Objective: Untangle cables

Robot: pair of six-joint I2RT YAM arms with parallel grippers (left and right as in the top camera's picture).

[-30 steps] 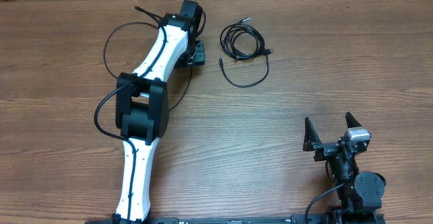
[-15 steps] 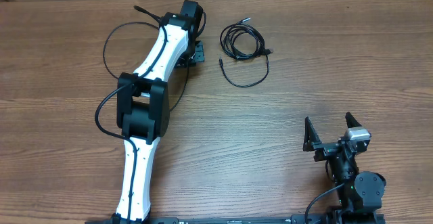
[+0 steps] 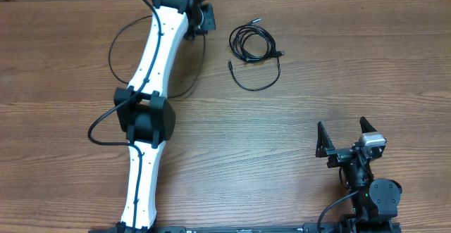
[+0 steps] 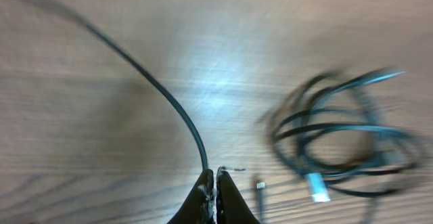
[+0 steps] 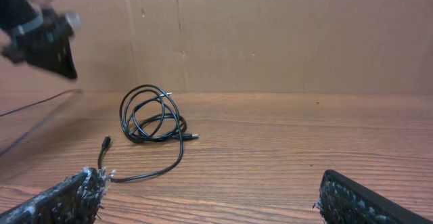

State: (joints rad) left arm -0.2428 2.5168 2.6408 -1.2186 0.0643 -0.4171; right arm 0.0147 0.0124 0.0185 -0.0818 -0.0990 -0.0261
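A bundle of thin black cables [image 3: 252, 43] lies coiled at the far middle of the table, with a loose tail curving to a small plug [image 3: 230, 64]. It also shows in the right wrist view [image 5: 152, 116] and, blurred, in the left wrist view [image 4: 345, 143]. My left gripper [image 3: 202, 18] is at the table's far edge, left of the coil, shut on a separate thin black cable [image 4: 155, 88] that runs away from the fingertips [image 4: 214, 182]. This cable loops out over the table to the left [image 3: 110, 50]. My right gripper [image 3: 345, 145] is open and empty near the front right [image 5: 210, 197].
The left arm [image 3: 151, 64] stretches from the front edge to the far edge, over the left half of the wooden table [image 3: 338, 71]. A cardboard wall [image 5: 284, 34] stands behind the table's far edge. The left gripper shows in the right wrist view [image 5: 47, 41].
My left arm has stretched toward the far edge, taking the gripper and the held cable farther back. The coil and the right arm have not moved.
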